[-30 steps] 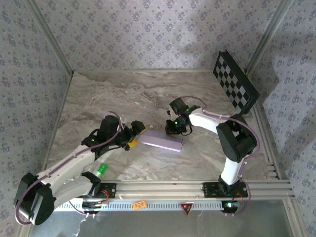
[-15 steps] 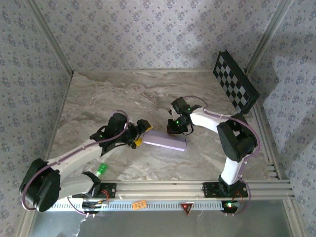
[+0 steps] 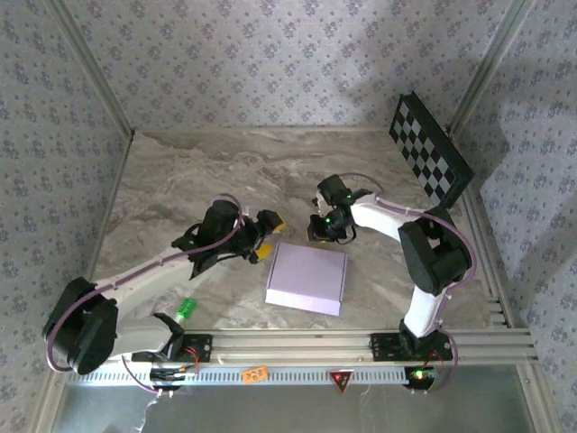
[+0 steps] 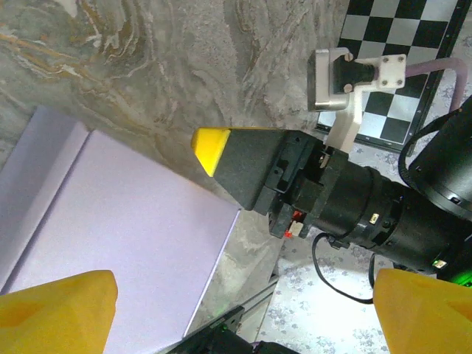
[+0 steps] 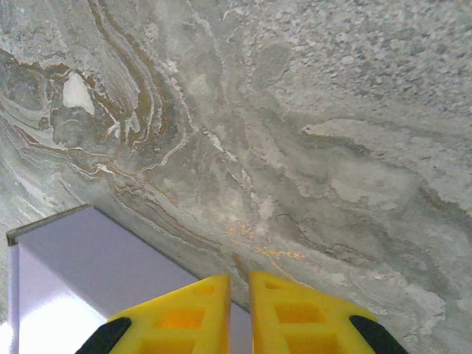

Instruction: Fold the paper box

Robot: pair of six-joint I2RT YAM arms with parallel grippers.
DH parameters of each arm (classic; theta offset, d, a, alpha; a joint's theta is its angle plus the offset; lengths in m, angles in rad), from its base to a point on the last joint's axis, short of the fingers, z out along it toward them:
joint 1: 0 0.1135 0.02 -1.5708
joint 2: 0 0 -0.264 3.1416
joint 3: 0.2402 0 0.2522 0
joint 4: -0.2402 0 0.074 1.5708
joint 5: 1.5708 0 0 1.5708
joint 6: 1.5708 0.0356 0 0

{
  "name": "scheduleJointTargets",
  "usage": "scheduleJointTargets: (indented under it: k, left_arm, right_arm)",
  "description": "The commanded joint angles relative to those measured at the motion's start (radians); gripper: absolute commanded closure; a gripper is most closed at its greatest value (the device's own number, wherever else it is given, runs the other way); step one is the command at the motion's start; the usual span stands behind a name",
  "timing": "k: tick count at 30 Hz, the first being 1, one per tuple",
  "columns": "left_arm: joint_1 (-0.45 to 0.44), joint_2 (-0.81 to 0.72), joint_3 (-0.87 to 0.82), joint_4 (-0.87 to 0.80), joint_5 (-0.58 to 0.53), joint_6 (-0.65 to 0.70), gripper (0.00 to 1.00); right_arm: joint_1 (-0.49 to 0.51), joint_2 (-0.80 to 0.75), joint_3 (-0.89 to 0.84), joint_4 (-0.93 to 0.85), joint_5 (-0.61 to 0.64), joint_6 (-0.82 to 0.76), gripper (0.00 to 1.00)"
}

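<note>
**Desk:** Top external view: where is the paper box [image 3: 306, 278]?

**Photographer:** It lies flat and closed, lavender face up, on the marbled surface [image 3: 180, 180]. It sits between the two arms, nearer their bases than the back wall. It looks squarish with crisp edges, so the folding appears essentially done.

**Desk:** Is either hand on it?

**Photographer:** Neither is holding it. The left hand [image 3: 269, 238] is spread wide just beside the far-left corner with nothing between its yellow fingers. That reads as a grip let go. The right hand [image 3: 322, 236] hangs at the far edge, its fingers pressed almost together on nothing. Narrow tips like that would suit tucking or pressing a flap. Whether they touch the card I cannot tell.

**Desk:** And the setting?

**Photographer:** The surface is a grey-brown stone-patterned sheet. The enclosing walls [image 3: 270, 63] are papered in a small pale floral print. A black-and-white checkerboard panel [image 3: 430, 161] leans at the far right corner. An aluminium rail [image 3: 297, 343] along the near edge carries both arm bases.
</note>
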Motion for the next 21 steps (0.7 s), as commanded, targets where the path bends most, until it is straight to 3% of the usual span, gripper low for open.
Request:
scheduleJointTargets:
  k: [1, 9, 12, 16, 21]
  left_arm:
    - [-0.003, -0.005, 0.064, -0.076, -0.025, 0.055, 0.1]
    - [0.0, -0.047, 0.084, -0.288, -0.038, 0.19, 0.08]
    - [-0.002, -0.055, 0.054, -0.298, -0.011, 0.197, 0.07]
    - [-0.007, -0.061, 0.012, -0.272, 0.012, 0.188, 0.06]
    - [-0.017, -0.07, -0.029, -0.229, 0.023, 0.177, 0.05]
  right_arm:
    - [-0.002, -0.009, 0.023, -0.037, 0.023, -0.03, 0.84]
    - [0.007, -0.187, -0.027, -0.121, 0.051, -0.053, 0.82]
    - [0.024, -0.227, -0.05, -0.135, -0.005, -0.052, 0.81]
    - [0.043, -0.184, -0.05, -0.097, -0.086, -0.039, 0.81]
    - [0.052, -0.113, -0.038, -0.073, -0.078, -0.031, 0.81]
